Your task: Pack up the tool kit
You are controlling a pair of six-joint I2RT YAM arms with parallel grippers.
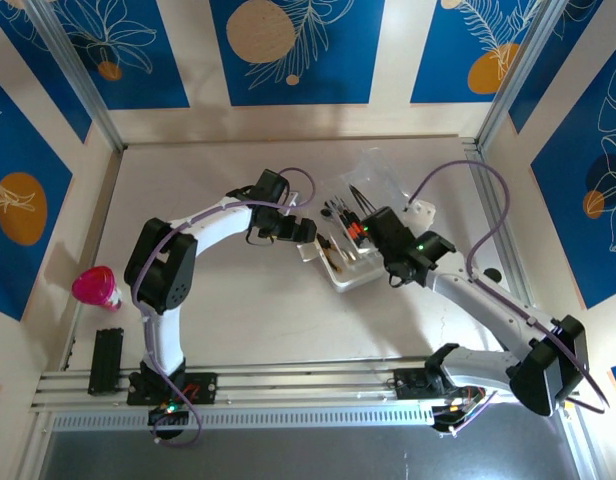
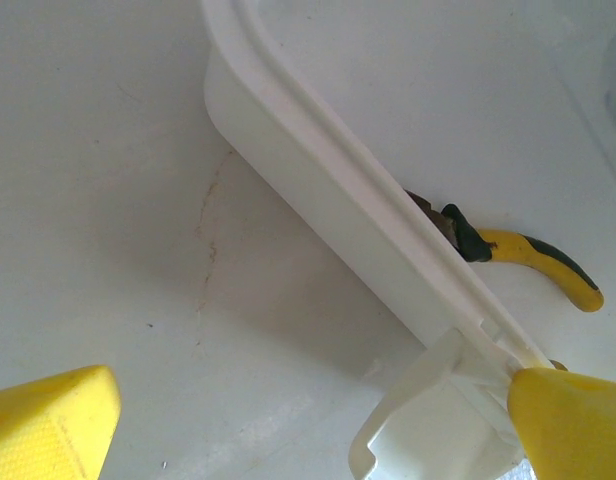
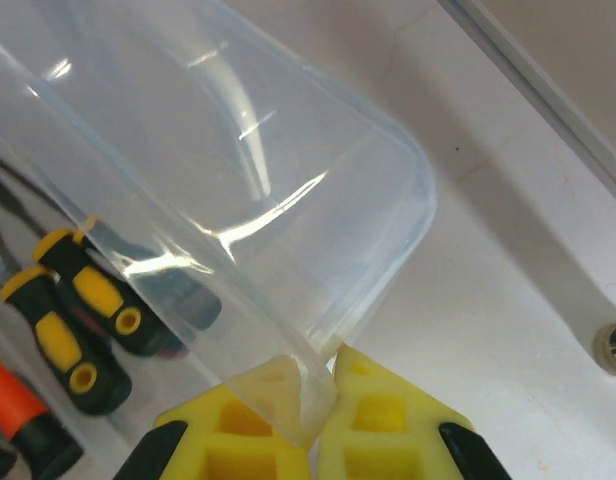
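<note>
While the right gripper (image 3: 308, 405) pinches the clear lid (image 3: 288, 150) by its corner near the screwdrivers (image 3: 93, 310), swing it slowly over the box (image 2: 318, 190), mid-table, yellow-handled pliers (image 2: 533, 260) inside; left gripper (image 2: 313, 425), jaws wide astride the box's end, should steady the rim.

The left arm (image 1: 200, 224) arched up from its base and bent inward at the elbow. The left gripper (image 1: 304, 231) faced the right gripper (image 1: 370, 232), with its jaws spread wide and its yellow fingers (image 2: 50, 425) far apart. The right arm (image 1: 480, 302) reached high and long. Its fingertips (image 3: 388, 405) were pressed together, pinching the edge of a clear lid (image 3: 288, 200).
</note>
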